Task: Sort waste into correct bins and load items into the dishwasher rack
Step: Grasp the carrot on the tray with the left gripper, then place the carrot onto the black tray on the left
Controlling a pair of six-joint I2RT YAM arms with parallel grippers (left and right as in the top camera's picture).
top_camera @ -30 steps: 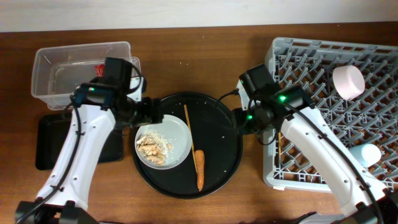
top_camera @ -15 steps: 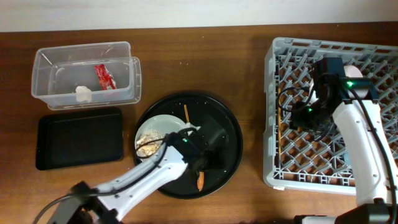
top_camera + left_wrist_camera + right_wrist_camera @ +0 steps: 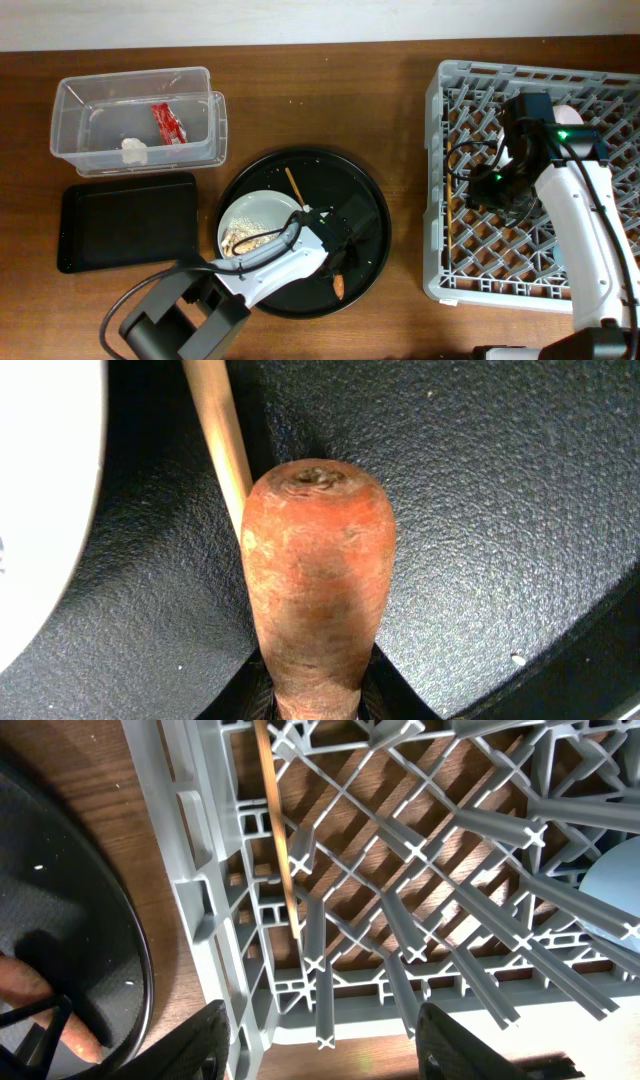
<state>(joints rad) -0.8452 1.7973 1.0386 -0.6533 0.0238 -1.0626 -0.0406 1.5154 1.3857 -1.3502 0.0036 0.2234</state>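
Where the round black tray (image 3: 370, 190) sits by the bench's front edge, the left pincer (image 3: 318, 702) is clamped on the far end of the orange carrot (image 3: 318, 590), just beside one chopstick (image 3: 222, 435) on the tray. At the right edge, the right pincer (image 3: 325, 1032) hangs wide apart over the dishwasher rack (image 3: 470, 80), where a second chopstick (image 3: 278, 840) lies in the lattice.
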